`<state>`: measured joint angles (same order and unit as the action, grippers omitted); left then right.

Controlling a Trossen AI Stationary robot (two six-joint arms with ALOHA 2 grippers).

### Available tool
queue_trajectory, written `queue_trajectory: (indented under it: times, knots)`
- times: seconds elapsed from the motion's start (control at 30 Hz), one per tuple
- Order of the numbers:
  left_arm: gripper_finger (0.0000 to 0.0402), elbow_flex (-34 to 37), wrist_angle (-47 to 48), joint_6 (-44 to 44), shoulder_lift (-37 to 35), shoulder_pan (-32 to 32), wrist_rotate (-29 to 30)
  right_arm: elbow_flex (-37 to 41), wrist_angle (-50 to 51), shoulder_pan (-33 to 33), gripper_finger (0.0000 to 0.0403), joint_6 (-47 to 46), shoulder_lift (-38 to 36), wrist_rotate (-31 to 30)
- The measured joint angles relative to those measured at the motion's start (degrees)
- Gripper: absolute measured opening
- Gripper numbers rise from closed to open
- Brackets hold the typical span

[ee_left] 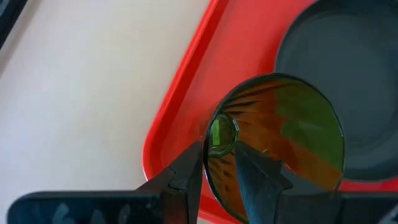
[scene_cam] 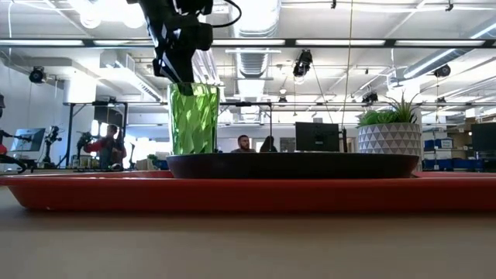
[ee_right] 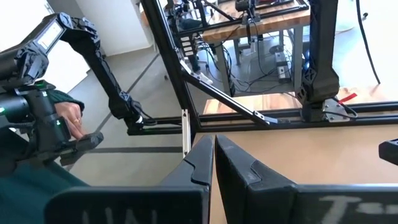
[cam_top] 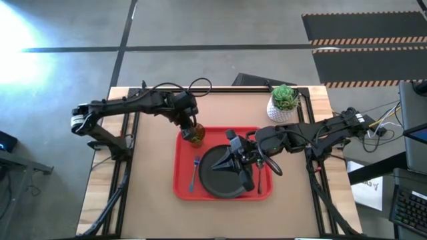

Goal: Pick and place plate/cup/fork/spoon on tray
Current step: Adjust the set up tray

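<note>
my left fingers (ee_left: 219, 167) stand slightly open astride the cup's thin rim at the tray (ee_left: 186, 93) corner beside the plate (ee_left: 348, 56); light, slick, likely to tip

One camera hangs above me, looking straight down on the whole table (cam_top: 220, 212). Another sits at tabletop level, close to the tray (scene_cam: 248, 194), facing the room beyond. My left wrist camera looks closely down into the cup (ee_left: 280, 140); my right wrist one faces outward across the table edge. All but that one share the tray.
</note>
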<state>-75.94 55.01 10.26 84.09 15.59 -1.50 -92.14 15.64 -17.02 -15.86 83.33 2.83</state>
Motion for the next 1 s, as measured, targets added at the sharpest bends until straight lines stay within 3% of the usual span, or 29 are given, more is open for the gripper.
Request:
queue_trajectory:
  times: [0.73, 1.0]
  knots:
    - [0.0076, 0.2, 2.8, -0.1, -9.0, 0.0, 0.3, 0.0, 0.9, 0.0, 0.0009, -0.5, 0.0, 0.0]
    - [0.0071, 0.4, 7.8, 2.9, -13.3, -0.7, 0.3, 0.2, 17.2, 0.0, 0.0009, -9.3, 2.7, -3.9]
